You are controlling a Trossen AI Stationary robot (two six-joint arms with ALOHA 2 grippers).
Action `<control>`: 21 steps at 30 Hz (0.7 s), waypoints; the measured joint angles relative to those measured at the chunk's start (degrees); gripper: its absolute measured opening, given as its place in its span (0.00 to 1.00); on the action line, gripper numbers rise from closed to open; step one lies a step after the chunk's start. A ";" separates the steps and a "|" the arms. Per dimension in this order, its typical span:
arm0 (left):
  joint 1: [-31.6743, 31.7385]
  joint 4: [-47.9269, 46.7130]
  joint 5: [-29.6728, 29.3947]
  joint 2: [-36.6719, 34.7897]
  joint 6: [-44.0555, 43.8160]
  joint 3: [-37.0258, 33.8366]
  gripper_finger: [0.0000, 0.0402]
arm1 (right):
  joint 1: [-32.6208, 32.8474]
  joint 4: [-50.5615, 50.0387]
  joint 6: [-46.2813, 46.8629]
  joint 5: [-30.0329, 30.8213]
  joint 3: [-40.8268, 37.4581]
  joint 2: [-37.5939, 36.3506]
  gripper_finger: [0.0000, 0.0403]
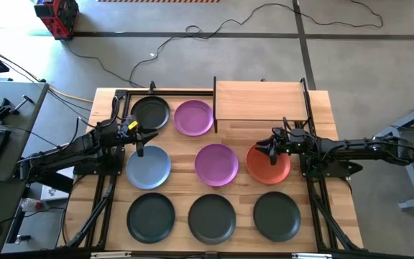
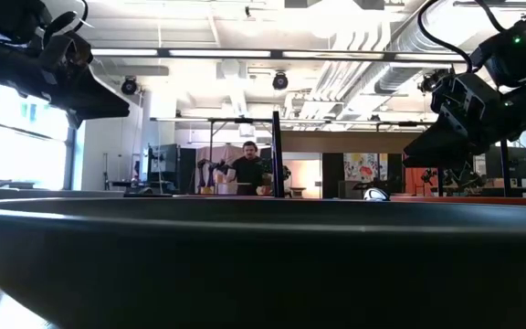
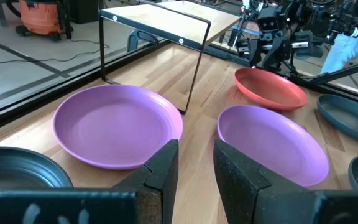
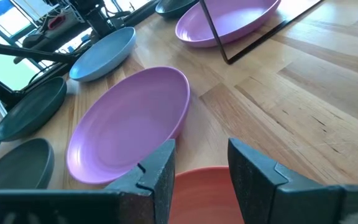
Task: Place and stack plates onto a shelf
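Note:
Eight plates lie flat on the tabletop. In the far row are a dark one (image 1: 150, 113) and a purple one (image 1: 194, 117). In the middle row are a pale blue-grey one (image 1: 148, 167), a purple one (image 1: 216, 164) and an orange-red one (image 1: 268, 164). Three dark plates (image 1: 212, 218) lie along the near edge. The shelf (image 1: 261, 101) stands at the far side with a bare board. My left gripper (image 1: 139, 144) is open, between the far dark plate and the blue-grey plate. My right gripper (image 1: 272, 150) is open over the orange-red plate's far rim (image 4: 204, 186). My right gripper's fingers (image 4: 253, 174) come slanting from the table's right, over the orange-red plate's far rim (image 3: 253, 73). They do not touch it. The plate lies flat on the table.
The shelf's thin black rod frame (image 3: 194, 62) stands just to the right of the far purple plate (image 3: 114, 124). A dark plate's rim (image 2: 263, 265) fills the low view's foreground. A person (image 2: 249, 169) stands far off in the room behind. Bare wood shows between the plates.

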 joint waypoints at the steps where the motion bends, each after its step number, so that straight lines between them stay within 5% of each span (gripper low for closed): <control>1: 0.00 0.00 -0.01 -0.01 0.00 -0.01 0.22 | 0.00 0.00 0.02 0.00 -0.02 0.00 0.32; 13: -0.01 0.06 -2.95 -0.01 -3.29 -0.02 0.22 | 0.00 1.85 19.94 0.83 0.00 0.00 0.32; 21: -0.01 0.06 -5.63 -0.01 -9.92 0.01 0.22 | 0.02 1.54 21.49 3.87 -0.02 0.00 0.32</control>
